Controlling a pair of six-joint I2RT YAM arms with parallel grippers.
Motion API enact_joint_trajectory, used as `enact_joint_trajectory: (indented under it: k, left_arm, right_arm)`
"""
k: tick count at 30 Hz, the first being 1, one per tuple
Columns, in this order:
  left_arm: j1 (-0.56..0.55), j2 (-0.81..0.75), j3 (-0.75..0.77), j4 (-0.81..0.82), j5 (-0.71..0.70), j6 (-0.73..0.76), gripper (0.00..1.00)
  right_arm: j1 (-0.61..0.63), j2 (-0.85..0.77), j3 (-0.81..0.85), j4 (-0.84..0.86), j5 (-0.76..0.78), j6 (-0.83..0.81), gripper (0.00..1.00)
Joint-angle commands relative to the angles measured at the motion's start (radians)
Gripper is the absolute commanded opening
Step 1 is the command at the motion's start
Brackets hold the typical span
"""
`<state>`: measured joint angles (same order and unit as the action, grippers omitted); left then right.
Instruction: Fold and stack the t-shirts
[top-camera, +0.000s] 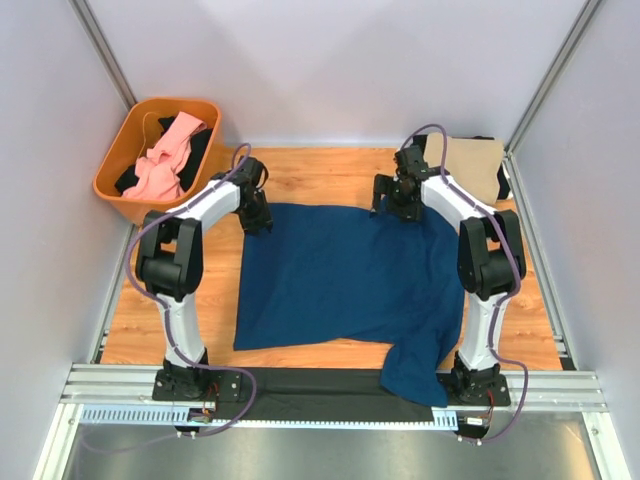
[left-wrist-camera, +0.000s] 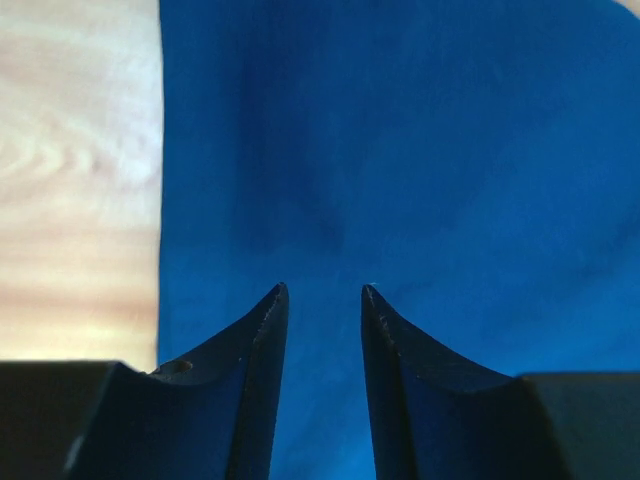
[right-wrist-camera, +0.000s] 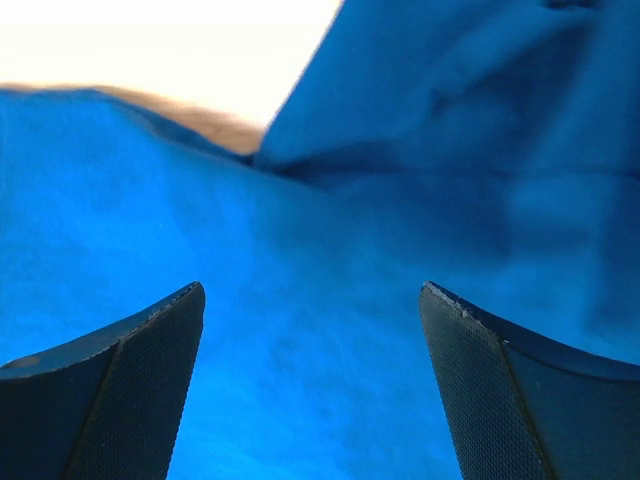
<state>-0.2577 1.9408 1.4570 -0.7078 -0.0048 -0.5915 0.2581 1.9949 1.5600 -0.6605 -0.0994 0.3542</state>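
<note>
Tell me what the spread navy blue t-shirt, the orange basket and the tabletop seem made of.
Navy blue t-shirt: soft matte cloth, probably cotton knit; it wrinkles and drapes.
Orange basket: apparently moulded plastic; smooth, rigid, uniform walls.
Tabletop: wood or wood-look laminate; grain streaks.

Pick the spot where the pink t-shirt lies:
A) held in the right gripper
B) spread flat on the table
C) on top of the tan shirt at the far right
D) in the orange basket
D: the pink t-shirt lies crumpled inside the orange basket at the table's far left corner.
</note>
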Motion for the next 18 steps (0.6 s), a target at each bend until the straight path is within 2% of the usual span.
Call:
enact_joint_trajectory:
  k: [1,5,10,11,12,18]
  left_arm:
    - [0.0,0.085,0.063,0.038,-0.027,-0.033,0.42]
    - [0.02,0.157,0.124,-0.01,-0.098,-0.027,0.41]
    - [0.095,0.239,0.221,-0.067,-0.184,-0.013,0.4]
    - [0.107,0.254,0.239,-0.073,-0.187,-0.007,0.32]
    - [0.118,0.265,0.281,-0.087,-0.187,0.001,0.3]
    - [0.175,0.365,0.51,-0.186,-0.227,0.039,0.32]
  right_arm:
    - [0.012,0.054,0.078,0.038,-0.059,0.019,0.89]
    - [0.012,0.166,0.159,0.021,-0.08,0.026,0.89]
    - [0.012,0.309,0.371,-0.001,-0.16,0.063,0.88]
    - [0.013,0.358,0.411,-0.022,-0.164,0.072,0.88]
    - [0.013,0.382,0.448,-0.031,-0.172,0.092,0.88]
    - [0.013,0.533,0.747,-0.051,-0.195,0.158,0.91]
